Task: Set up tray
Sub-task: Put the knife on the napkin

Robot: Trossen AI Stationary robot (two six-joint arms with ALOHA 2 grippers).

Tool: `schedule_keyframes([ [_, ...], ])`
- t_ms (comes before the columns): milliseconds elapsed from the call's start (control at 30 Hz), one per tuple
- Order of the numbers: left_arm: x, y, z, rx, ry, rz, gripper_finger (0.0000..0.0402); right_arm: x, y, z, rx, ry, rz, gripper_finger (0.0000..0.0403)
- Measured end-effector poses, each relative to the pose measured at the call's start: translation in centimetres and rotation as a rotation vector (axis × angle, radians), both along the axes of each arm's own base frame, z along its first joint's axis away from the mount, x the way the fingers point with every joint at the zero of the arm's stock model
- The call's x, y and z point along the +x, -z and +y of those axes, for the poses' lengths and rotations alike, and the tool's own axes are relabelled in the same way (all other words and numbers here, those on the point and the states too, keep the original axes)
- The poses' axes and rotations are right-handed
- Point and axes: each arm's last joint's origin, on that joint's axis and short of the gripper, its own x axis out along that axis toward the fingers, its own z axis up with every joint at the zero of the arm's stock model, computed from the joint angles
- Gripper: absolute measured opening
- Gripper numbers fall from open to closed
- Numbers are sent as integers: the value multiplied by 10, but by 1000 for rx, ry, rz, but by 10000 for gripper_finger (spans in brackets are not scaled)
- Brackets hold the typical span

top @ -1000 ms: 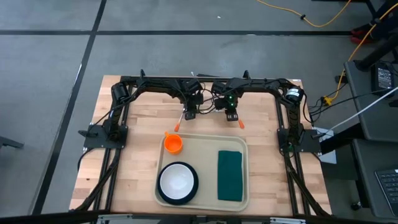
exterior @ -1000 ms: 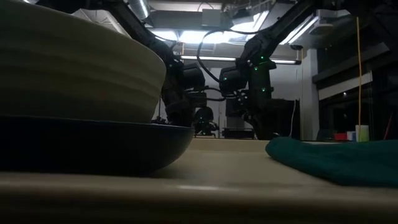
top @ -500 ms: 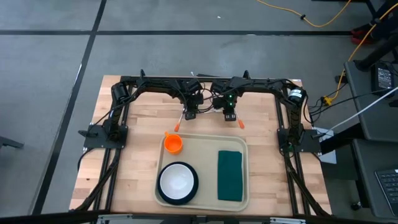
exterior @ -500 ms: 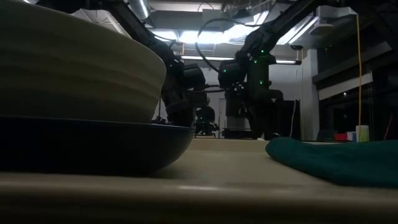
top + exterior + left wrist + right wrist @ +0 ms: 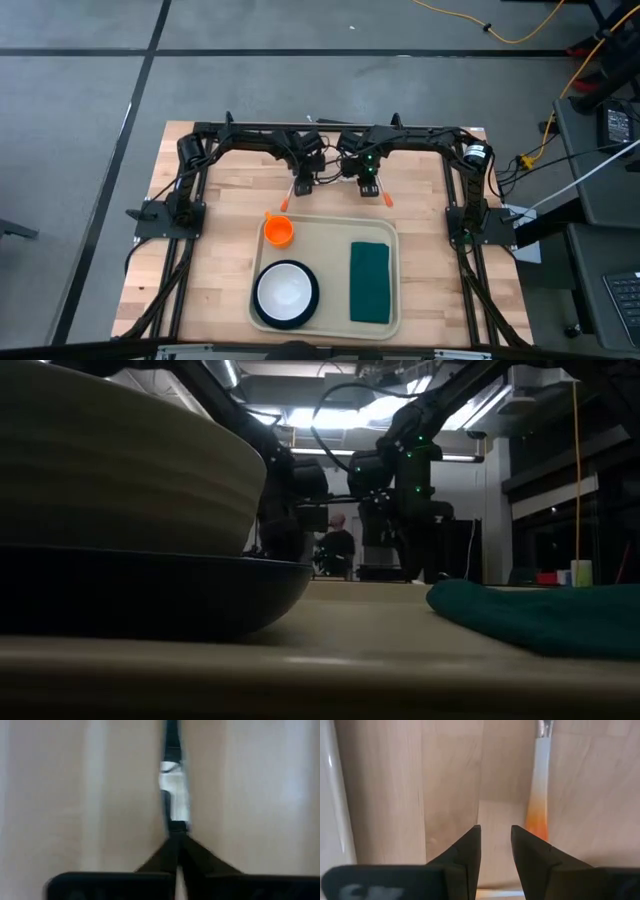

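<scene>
Cream plastic is what we notice first: the tray (image 5: pixel 325 228) lies on the near half of the wooden table (image 5: pixel 220 200), its long side running across. On it we see a white bowl (image 5: pixel 285 291) sitting in a dark plate (image 5: pixel 310 304) at its near left, a folded green napkin (image 5: pixel 369 282) lying flat at its right, and an orange cup (image 5: pixel 278 231) at its far left corner. Beyond the tray's far rim two utensils with orange handle ends rest on the bare wood, one (image 5: pixel 288 196) toward the left and one (image 5: pixel 381 194) toward the right. We find the left gripper (image 5: pixel 300 186) over another thin utensil lying crosswise between these two, with its fingers pressed together; whether they pinch the utensil we cannot tell. The right gripper (image 5: pixel 369 187) hangs just beside the right utensil, its fingers (image 5: pixel 467 852) narrowly parted with nothing between them, and that utensil's handle lies just next to them on the wood. Across the table, a person (image 5: pixel 340 546) shows dimly in the room behind.
</scene>
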Motion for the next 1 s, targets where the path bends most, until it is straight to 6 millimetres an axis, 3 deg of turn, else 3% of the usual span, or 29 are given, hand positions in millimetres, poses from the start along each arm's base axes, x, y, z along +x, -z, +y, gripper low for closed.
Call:
schedule_keyframes([
  [267,9,-1,-26,-5,84,15,2,-2,0,-4,-38,13,13,113],
  [1000,18,1,-39,29,285,-51,1,-7,0,-10,-35,28,31,113],
])
